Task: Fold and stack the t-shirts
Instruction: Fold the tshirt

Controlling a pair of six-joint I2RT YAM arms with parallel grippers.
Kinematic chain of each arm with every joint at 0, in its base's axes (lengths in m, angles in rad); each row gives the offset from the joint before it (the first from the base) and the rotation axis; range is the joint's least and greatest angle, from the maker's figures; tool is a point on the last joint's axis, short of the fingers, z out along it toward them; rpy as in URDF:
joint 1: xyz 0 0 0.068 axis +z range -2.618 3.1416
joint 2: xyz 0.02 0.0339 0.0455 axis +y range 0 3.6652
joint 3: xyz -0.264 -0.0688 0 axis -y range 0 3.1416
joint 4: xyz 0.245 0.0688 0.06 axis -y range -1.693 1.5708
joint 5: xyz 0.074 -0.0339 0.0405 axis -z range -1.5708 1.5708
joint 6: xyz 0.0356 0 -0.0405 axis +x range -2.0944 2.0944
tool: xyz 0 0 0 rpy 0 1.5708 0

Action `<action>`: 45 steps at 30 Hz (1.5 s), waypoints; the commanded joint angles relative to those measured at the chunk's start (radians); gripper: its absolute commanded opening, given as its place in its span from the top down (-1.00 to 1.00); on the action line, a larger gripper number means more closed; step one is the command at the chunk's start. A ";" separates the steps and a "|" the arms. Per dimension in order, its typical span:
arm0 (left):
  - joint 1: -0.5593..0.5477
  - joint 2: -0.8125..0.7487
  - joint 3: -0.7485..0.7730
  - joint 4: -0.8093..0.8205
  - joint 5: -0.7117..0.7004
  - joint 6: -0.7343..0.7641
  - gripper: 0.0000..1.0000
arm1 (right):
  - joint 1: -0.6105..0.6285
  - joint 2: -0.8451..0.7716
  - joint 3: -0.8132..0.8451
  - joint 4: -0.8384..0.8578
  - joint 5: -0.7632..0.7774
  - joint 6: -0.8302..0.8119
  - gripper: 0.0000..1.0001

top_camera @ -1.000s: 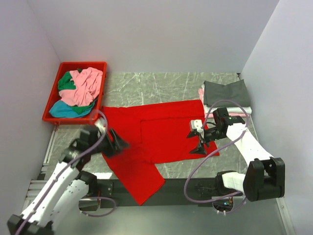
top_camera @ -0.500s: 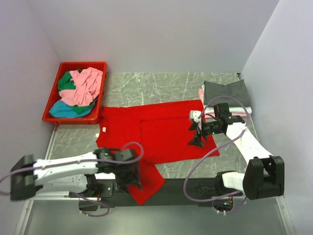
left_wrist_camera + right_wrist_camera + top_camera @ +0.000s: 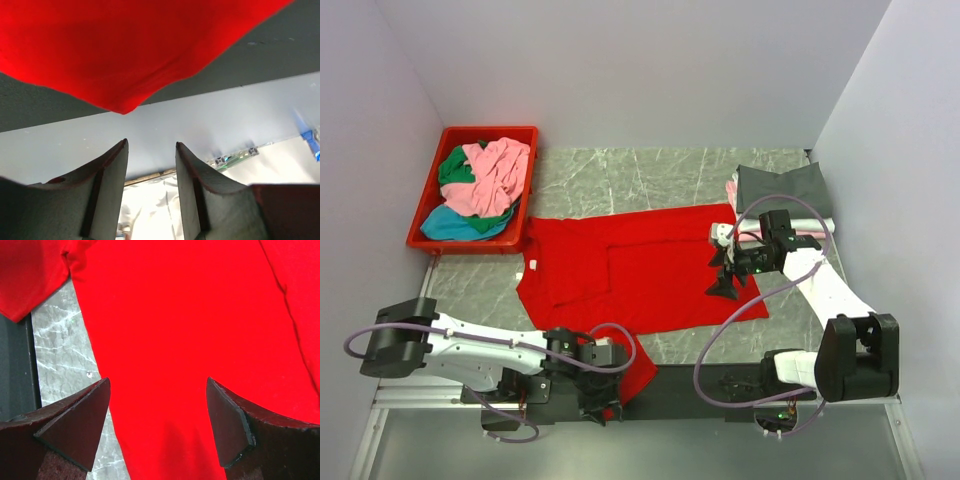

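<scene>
Left gripper (image 3: 600,402) is down at bottom centre, jaws partly apart with nothing between them, just short of the lower corner of the red t-shirt (image 3: 650,265). Shirt's spread out mid-frame. Right gripper (image 3: 724,274) hovers wide open over its right side.

Big red tee (image 3: 640,275) lies spread on the desk (image 3: 650,180), a panel folded over its middle and one corner trailing off the near edge. Dark grey tee (image 3: 782,190) sits folded atop a small stack at far right. Pink tee (image 3: 495,175), green tee (image 3: 455,168) and teal tee (image 3: 450,225) lie crumpled in the red bin (image 3: 490,130), far left.
</scene>
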 commanded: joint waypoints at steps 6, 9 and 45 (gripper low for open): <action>-0.043 0.064 -0.030 -0.003 -0.058 -0.189 0.10 | -0.019 0.028 0.039 -0.039 -0.028 -0.024 -0.66; -0.043 0.048 -0.047 -0.016 -0.084 -0.227 0.17 | -0.024 0.034 0.042 -0.051 -0.031 -0.035 -0.66; 0.061 0.099 -0.050 -0.120 -0.196 -0.218 0.19 | -0.038 0.028 0.062 -0.175 -0.060 -0.139 -0.66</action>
